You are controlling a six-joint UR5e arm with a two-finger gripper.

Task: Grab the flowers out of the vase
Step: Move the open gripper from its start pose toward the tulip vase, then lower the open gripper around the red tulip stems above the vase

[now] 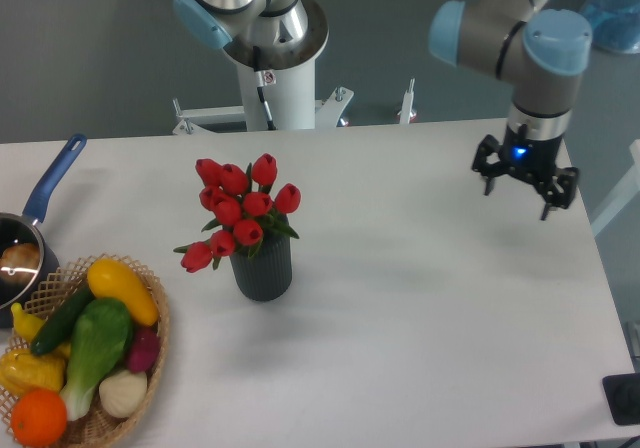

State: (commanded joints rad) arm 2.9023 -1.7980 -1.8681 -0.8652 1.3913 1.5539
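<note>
Red tulip flowers [240, 211] still sitting in the ribbed dark grey vase [263, 267], roughly centre-left on the white table [430, 298], buds fanning up and out to about 10 o'clock from the vase mouth, one bud drooping low on the left side. Gripper [522, 180] way over at about 2 o'clock from the vase, well apart from it, hanging above the far right part of the table with fingers pointing down. Looks spread open with nothing between the fingers, though hard to be totally sure at this size and angle. Small blue light glowing on the wrist just above the fingers. Wicker basket [150, 368] of fake veg and fruit down at about 8 o'clock from the vase, near the front-left corner, with a yellow squash, green stuff and an orange in it. Blue-handled saucepan [40, 218] at the left edge, around 9 o'clock, something pale inside.
</note>
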